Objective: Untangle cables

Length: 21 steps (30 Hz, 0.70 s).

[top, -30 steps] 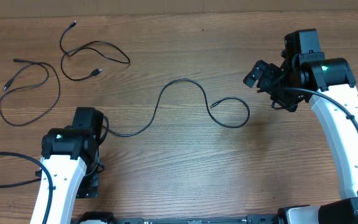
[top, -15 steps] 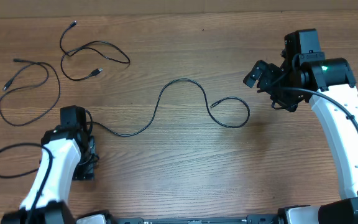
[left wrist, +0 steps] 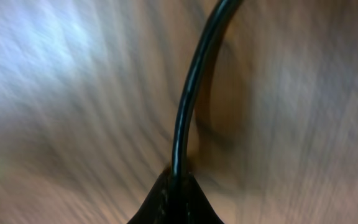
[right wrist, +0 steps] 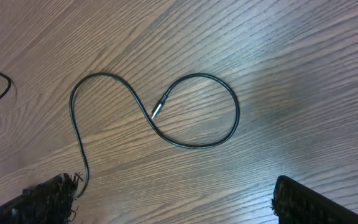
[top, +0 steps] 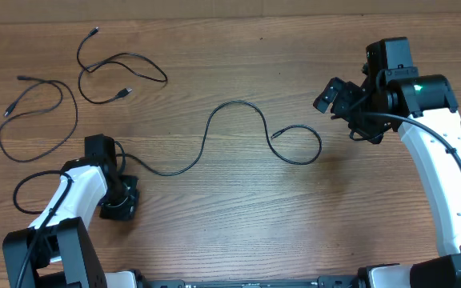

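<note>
Three thin black cables lie on the wood table. One curls at the far left (top: 34,120). A second loops at the top left (top: 122,76). The third (top: 214,120) snakes across the middle and ends in a loop with a silver tip (top: 274,134). My left gripper (top: 121,166) is shut on this middle cable's left end. The blurred left wrist view shows the cord (left wrist: 194,81) rising out of the closed jaws (left wrist: 178,180). My right gripper (top: 334,94) hovers open to the right of the loop (right wrist: 197,144), apart from it; its fingers are spread wide with nothing between them (right wrist: 176,199).
The left arm's own thicker black wire (top: 22,192) bulges out beside its wrist. The table's far edge runs along the top of the overhead view. Bare wood lies between the middle cable's loop and the right arm (top: 438,184).
My left gripper has closed on the middle cable's left end, and the left arm has turned and shifted near it. The right arm has not moved.
</note>
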Tool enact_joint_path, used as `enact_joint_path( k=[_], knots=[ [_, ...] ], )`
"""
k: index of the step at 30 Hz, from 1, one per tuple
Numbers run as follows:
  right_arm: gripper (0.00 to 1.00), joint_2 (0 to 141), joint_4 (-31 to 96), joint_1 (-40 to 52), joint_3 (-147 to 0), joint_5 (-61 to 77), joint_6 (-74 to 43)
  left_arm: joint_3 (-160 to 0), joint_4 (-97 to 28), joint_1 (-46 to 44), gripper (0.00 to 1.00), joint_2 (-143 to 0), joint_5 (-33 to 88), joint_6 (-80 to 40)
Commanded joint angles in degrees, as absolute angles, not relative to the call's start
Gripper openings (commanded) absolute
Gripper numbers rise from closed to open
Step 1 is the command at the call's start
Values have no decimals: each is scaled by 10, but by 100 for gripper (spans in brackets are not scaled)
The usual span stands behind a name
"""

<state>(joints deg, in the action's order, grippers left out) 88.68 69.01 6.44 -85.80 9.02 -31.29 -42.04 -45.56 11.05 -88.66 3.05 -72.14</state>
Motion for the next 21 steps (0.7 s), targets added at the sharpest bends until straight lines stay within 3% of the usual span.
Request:
enact_joint_path(
  k=[1, 7, 21],
  knots=[
    [100, 889, 688, 67, -858, 91, -311, -418, -434, 112, 4, -893, 137, -669],
    [100, 889, 688, 67, -858, 91, -311, -418, -350, 112, 5, -893, 232, -542],
    [100, 896, 651, 68, -854, 97, -311, -463, -354, 113, 4, -809, 241, -382]
  ],
)
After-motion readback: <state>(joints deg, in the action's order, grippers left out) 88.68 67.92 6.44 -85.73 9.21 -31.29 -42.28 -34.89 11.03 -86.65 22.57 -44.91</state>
